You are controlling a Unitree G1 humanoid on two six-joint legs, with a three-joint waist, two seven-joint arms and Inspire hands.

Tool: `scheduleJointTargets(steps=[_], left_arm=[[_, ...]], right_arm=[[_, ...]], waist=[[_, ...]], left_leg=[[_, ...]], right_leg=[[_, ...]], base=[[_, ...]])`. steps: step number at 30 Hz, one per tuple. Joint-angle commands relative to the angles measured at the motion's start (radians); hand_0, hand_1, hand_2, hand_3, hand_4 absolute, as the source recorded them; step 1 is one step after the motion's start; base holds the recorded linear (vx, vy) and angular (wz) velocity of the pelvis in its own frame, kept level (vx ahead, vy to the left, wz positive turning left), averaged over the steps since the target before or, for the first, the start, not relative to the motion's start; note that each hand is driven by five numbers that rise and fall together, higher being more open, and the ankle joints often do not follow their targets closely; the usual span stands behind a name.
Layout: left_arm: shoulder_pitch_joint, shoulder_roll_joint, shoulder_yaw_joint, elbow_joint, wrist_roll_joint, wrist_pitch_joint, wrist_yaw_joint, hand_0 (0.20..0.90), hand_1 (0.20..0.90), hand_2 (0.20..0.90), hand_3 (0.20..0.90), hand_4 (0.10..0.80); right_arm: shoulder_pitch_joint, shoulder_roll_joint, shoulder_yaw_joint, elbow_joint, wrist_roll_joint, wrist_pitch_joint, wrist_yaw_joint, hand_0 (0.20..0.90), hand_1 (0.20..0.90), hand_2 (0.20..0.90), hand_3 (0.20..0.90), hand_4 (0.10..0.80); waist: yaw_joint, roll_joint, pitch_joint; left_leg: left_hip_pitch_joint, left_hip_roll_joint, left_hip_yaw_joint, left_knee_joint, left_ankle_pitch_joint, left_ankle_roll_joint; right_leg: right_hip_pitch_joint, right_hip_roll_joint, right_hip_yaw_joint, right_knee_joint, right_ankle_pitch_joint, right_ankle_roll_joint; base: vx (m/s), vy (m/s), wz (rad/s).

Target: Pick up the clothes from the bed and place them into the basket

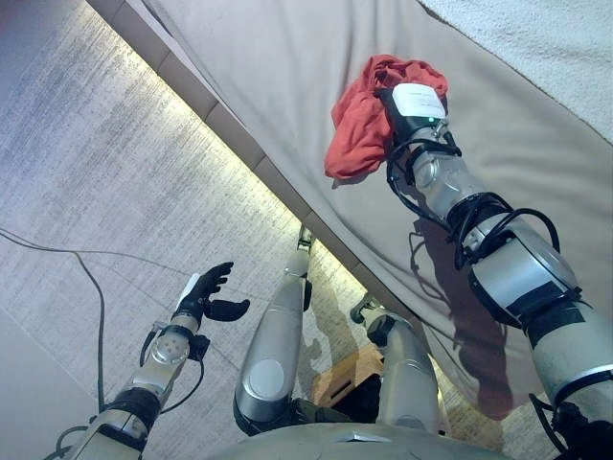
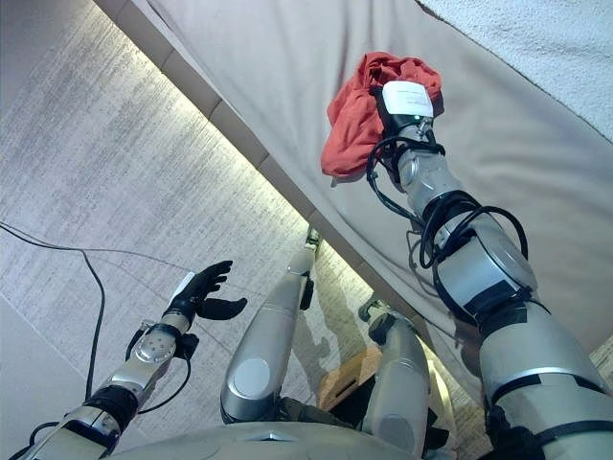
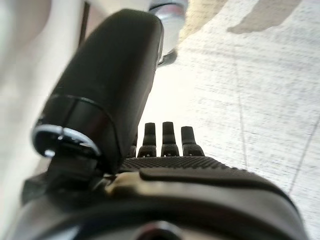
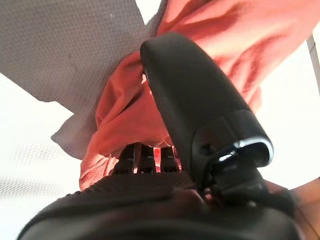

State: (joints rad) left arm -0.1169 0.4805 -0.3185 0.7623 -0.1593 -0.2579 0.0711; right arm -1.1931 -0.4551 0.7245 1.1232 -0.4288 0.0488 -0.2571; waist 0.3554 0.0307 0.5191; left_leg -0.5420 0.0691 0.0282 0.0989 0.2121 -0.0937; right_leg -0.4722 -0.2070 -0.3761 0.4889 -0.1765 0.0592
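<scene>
A red cloth (image 1: 356, 129) lies bunched on the beige bed (image 1: 287, 67). My right hand (image 1: 414, 103) reaches onto the bed and is in the cloth. In the right wrist view the thumb (image 4: 195, 100) lies across the red cloth (image 4: 120, 115) and the fingers (image 4: 145, 160) lie straight against it. My left hand (image 1: 206, 292) hangs open over the floor to the left of the bed, holding nothing. Its straight fingers (image 3: 165, 137) show in the left wrist view.
The bed's edge (image 1: 239, 144) runs diagonally with a lit strip under it. A white blanket (image 1: 546, 38) lies further in on the bed. Grey carpet (image 1: 96, 182) covers the floor on the left. A tan wooden thing (image 1: 345, 379) stands low by the bed.
</scene>
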Motion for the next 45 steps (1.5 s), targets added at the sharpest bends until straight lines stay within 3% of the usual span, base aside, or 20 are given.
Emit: scheduleJointTargets(steps=[1,13,19,22,26,29,33,38,39,41,42,43,45], left_arm=[[0.056,0.044,-0.044,-0.040,-0.026,-0.009,0.014,0.900,0.900,0.900,0.900,0.800],[0.068,0.046,-0.043,-0.064,-0.041,-0.003,0.016,0.900,0.900,0.900,0.900,0.800],[0.107,0.040,-0.032,-0.079,-0.042,0.009,0.029,0.900,0.900,0.900,0.900,0.800],[0.133,0.026,-0.017,-0.080,-0.027,0.023,0.035,0.900,0.900,0.900,0.900,0.800],[0.191,-0.032,0.013,-0.072,0.020,0.044,0.040,0.900,0.900,0.900,0.900,0.800],[0.215,-0.097,0.039,-0.030,0.063,0.040,0.053,0.900,0.900,0.900,0.900,0.800],[0.246,-0.174,0.073,0.021,0.112,0.020,0.068,0.900,0.900,0.900,0.900,0.800],[0.237,-0.222,0.079,0.091,0.154,-0.002,0.057,0.900,0.900,0.900,0.900,0.800],[0.230,-0.228,0.078,0.105,0.141,-0.002,0.055,0.900,0.900,0.900,0.900,0.800],[0.227,-0.241,0.071,0.113,0.120,0.003,0.060,0.900,0.900,0.900,0.900,0.800],[0.227,-0.248,0.065,0.117,0.106,0.002,0.073,0.900,0.900,0.900,0.900,0.800],[0.227,-0.261,0.055,0.123,0.078,-0.003,0.101,0.900,0.900,0.900,0.900,0.800],[0.220,-0.279,0.044,0.142,0.056,-0.002,0.122,0.900,0.900,0.900,0.900,0.800]], right_arm=[[-0.090,-0.061,0.024,-0.016,0.029,-0.019,-0.071,0.300,0.300,0.300,0.200,0.100],[-0.060,-0.115,-0.087,-0.003,0.146,-0.057,-0.203,0.300,0.300,0.300,0.200,0.100],[0.053,-0.176,-0.214,-0.079,0.396,-0.153,-0.254,0.300,0.300,0.300,0.200,0.100],[0.160,-0.195,-0.287,-0.188,0.461,-0.194,-0.252,0.300,0.300,0.300,0.200,0.100],[0.427,-0.202,-0.426,-0.476,0.566,-0.215,-0.248,0.300,0.300,0.300,0.200,0.100],[0.649,-0.132,-0.517,-0.675,0.572,-0.235,-0.251,0.300,0.300,0.300,0.200,0.100],[0.974,-0.025,-0.638,-0.877,0.593,-0.369,-0.258,0.300,0.300,0.300,0.200,0.100],[1.130,0.040,-0.677,-1.013,0.597,-0.415,-0.195,0.300,0.300,0.300,0.200,0.100],[1.144,0.038,-0.679,-1.032,0.604,-0.413,-0.174,0.300,0.300,0.300,0.200,0.100],[1.149,0.037,-0.673,-1.058,0.608,-0.409,-0.155,0.300,0.300,0.300,0.200,0.100],[1.145,0.039,-0.665,-1.064,0.618,-0.411,-0.145,0.300,0.300,0.300,0.200,0.100],[1.134,0.043,-0.648,-1.056,0.632,-0.419,-0.137,0.300,0.300,0.300,0.200,0.100],[1.115,0.059,-0.615,-1.040,0.640,-0.420,-0.182,0.300,0.300,0.300,0.200,0.100]], waist=[[0.008,0.037,0.001],[-0.017,0.034,-0.006],[-0.057,0.015,-0.061],[-0.084,-0.004,-0.093],[-0.158,-0.030,-0.166],[-0.223,-0.043,-0.224],[-0.310,-0.056,-0.299],[-0.397,-0.079,-0.352],[-0.406,-0.083,-0.356],[-0.403,-0.090,-0.355],[-0.395,-0.093,-0.358],[-0.381,-0.097,-0.369],[-0.361,-0.092,-0.386]], left_leg=[[-0.037,-0.005,-0.030,0.131,-0.149,0.016],[0.095,0.008,-0.003,0.075,-0.153,0.005],[0.192,0.027,0.037,0.000,-0.129,0.006],[0.251,0.034,0.059,-0.042,-0.130,0.002],[0.355,0.052,0.101,-0.107,-0.126,-0.001],[0.408,0.063,0.123,-0.133,-0.125,0.003],[0.484,0.078,0.155,-0.153,-0.128,0.007],[0.511,0.104,0.177,-0.048,-0.163,0.001],[0.510,0.106,0.158,-0.006,-0.168,0.002],[0.512,0.074,0.065,0.058,-0.196,0.020],[0.516,0.037,-0.006,0.078,-0.228,0.039],[0.526,-0.033,-0.109,0.087,-0.284,0.072],[0.545,-0.124,-0.228,0.061,-0.336,0.119]], right_leg=[[0.005,0.039,-0.017,-0.105,0.094,-0.016],[0.129,0.065,0.000,-0.172,0.086,-0.017],[0.222,0.096,0.014,-0.258,0.111,-0.020],[0.281,0.107,0.029,-0.307,0.113,-0.015],[0.365,0.123,0.073,-0.385,0.127,-0.008],[0.402,0.133,0.114,-0.414,0.136,-0.006],[0.446,0.149,0.169,-0.438,0.141,-0.005],[0.484,0.146,0.234,-0.427,0.139,-0.018],[0.495,0.145,0.253,-0.424,0.138,-0.022],[0.517,0.142,0.304,-0.415,0.131,-0.027],[0.523,0.142,0.341,-0.416,0.131,-0.027],[0.523,0.146,0.401,-0.425,0.137,-0.025],[0.516,0.167,0.477,-0.433,0.145,-0.018]], base=[[-0.028,0.017,-0.06],[-0.007,0.005,-0.03],[-0.030,0.047,-0.08],[0.029,0.010,-0.17],[0.056,0.044,-0.16],[0.082,0.019,-0.29],[0.068,-0.002,-0.21],[0.020,0.028,-0.37],[0.050,0.097,-0.58],[0.079,0.102,-0.79],[0.075,0.084,-1.32],[0.052,0.078,-1.65],[0.019,0.057,-1.92]])
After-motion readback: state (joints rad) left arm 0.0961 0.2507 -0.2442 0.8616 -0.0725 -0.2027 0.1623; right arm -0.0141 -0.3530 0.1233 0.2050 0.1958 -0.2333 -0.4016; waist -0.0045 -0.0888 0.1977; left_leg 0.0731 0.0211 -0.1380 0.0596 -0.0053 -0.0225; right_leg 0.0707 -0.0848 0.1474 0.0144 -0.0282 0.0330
